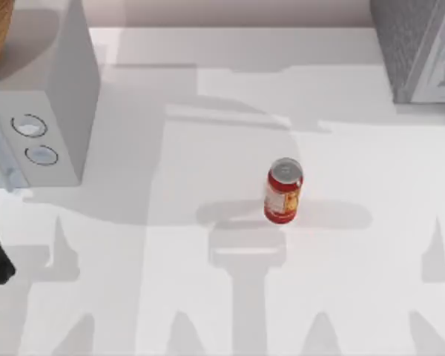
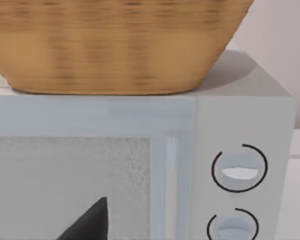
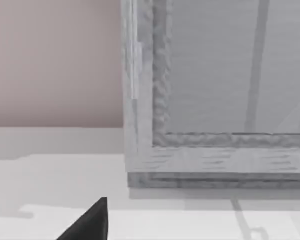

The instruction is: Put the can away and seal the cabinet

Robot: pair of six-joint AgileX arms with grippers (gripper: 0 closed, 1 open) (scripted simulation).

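Can [image 1: 284, 190]: red tin, silver lid, yellow-and-white label. Stands upright on the white table [image 1: 208, 297], roughly mid-table, slightly right of centre. Nothing touching it; arm shadows fall across the tabletop around it.

Cabinet [image 1: 419, 48]: dark-grey speckled box at the far right corner of the table, well apart from the can. In the right wrist view its paler framed front panel [image 3: 230, 75] faces the camera, sitting flush in its frame.

Light-grey box with two round dials [image 1: 41, 111]: far left of the table. Left wrist view shows its front close up, dials [image 2: 239, 169] stacked one above the other beside a speckled door panel. A woven basket [image 2: 110, 45] sits on top of it.

Left gripper [image 2: 90, 222]: one dark fingertip in the left wrist view, facing the dialled box; cannot tell whether open or closed.

Right gripper [image 3: 90, 222]: one dark fingertip in the right wrist view, above the table, facing the cabinet front; state likewise cannot be told.
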